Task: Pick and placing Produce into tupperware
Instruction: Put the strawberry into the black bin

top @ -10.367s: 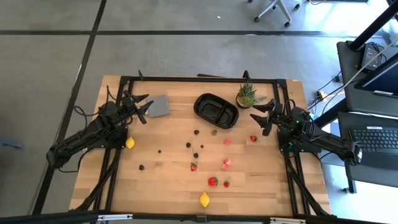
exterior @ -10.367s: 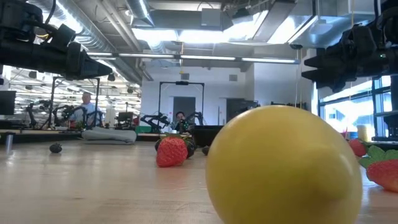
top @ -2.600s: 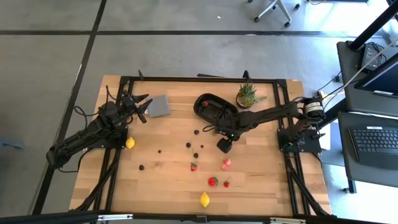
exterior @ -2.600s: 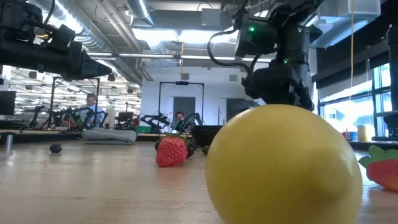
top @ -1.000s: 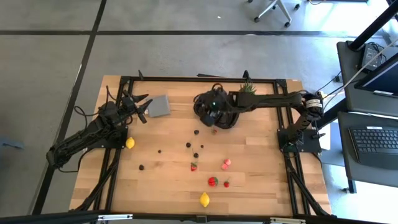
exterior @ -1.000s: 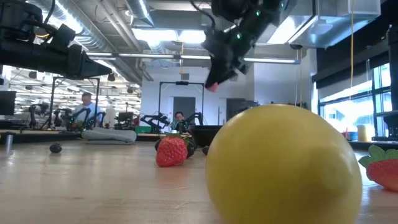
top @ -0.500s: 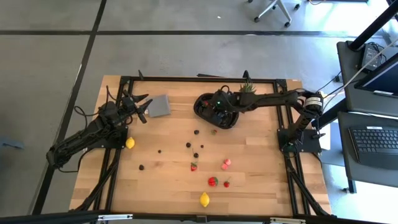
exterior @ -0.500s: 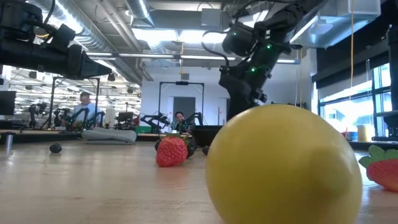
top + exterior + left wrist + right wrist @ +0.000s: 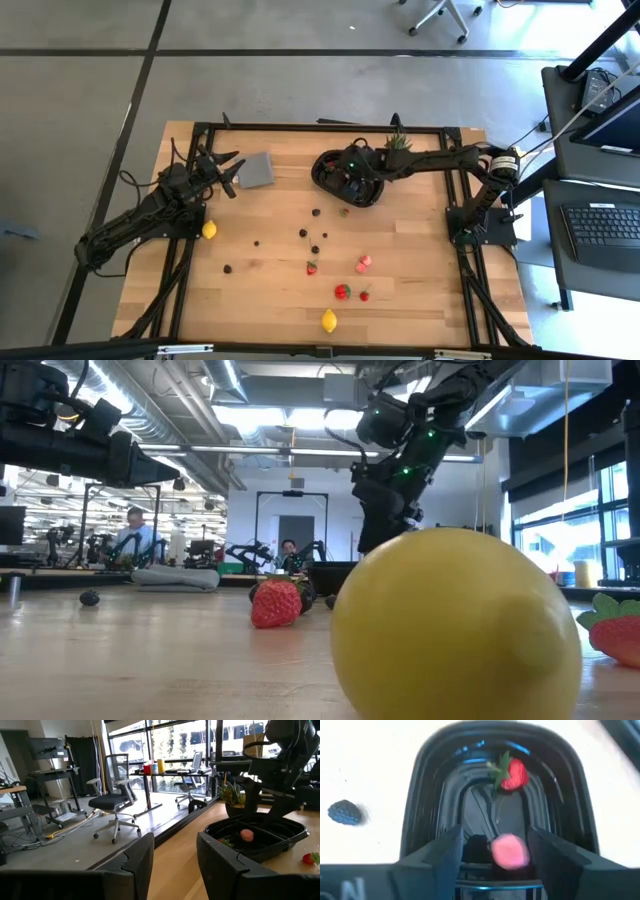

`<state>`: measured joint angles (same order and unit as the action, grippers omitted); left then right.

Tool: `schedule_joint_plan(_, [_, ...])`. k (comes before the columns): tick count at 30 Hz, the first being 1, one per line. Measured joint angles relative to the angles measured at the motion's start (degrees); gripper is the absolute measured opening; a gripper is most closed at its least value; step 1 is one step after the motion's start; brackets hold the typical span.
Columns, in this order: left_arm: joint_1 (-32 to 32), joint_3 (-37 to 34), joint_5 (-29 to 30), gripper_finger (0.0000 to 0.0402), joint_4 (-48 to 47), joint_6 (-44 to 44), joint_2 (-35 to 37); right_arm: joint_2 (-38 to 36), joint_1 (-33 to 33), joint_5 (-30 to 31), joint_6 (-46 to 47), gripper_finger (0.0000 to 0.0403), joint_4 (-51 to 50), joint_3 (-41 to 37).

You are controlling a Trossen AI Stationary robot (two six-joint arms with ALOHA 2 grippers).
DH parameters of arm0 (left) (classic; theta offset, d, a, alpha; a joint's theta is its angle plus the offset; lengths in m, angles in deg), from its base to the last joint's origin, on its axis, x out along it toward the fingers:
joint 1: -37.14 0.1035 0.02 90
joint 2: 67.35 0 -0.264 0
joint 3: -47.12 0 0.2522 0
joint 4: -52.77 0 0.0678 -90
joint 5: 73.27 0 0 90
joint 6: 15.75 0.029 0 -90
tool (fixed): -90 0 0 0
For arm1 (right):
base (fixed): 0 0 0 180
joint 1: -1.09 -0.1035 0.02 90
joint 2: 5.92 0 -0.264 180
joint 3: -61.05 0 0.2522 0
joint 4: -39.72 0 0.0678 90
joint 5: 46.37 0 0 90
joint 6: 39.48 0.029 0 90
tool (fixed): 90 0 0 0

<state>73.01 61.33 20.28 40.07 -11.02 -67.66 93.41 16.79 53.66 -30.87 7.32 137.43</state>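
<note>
— What has changed since half a second back?

— Very little. The right gripper [image 9: 349, 181] stays over the black tupperware tray [image 9: 322, 173], its arm reaching across from the table's 3 o'clock edge; in the low view it has shifted only slightly.

— Are its fingers holding anything?

— No. In the right wrist view the fingers [image 9: 442, 854] stand apart, and a pink piece [image 9: 509, 851] shows between them, seemingly free, over the tray floor. A red strawberry [image 9: 512, 774] with a green cap lies farther in, in the same compartment. A dark berry [image 9: 344, 813] sits on the wood just outside the tray wall.

— And the rest of the produce?

— Spread over the table toward 6 o'clock of the tray: dark berries [image 9: 303, 232], strawberries, a pink piece [image 9: 364, 262], one lemon [image 9: 328, 320] near the front edge and another lemon [image 9: 209, 229] at 9 o'clock.

— The left arm?

— The left gripper [image 9: 226, 172] waits at 10 o'clock, fingers spread, beside the grey square piece [image 9: 257, 170]. A potted plant [image 9: 397, 150] stands just past the tray.
</note>
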Motion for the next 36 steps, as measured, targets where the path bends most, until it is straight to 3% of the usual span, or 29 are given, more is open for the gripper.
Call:
schedule_joint_plan(4, [0.0,0.0,0.0,0.014,0.0,0.0,0.0,0.0,-1.6,-7.6,-6.2,0.0262,-0.3,1.4])
schedule_joint_plan(9, [0.0,0.0,0.0,0.014,0.0,0.0,0.0,0.0,-4.9,-16.7,-8.6,0.0256,-3.2,1.6])
schedule_joint_plan(16, [0.0,0.0,0.0,0.014,0.0,0.0,0.0,0.0,-10.0,-17.3,-16.8,0.0219,-6.2,1.6])
schedule_joint_plan(24, [0.0,0.0,0.0,0.014,0.0,0.0,0.0,0.0,-12.7,-15.6,-17.8,0.0182,-2.7,1.6])
schedule_joint_plan(36, [0.0,0.0,0.0,0.014,0.0,0.0,0.0,3.1,-12.6,-15.1,-17.9,0.0175,-2.1,0.7])
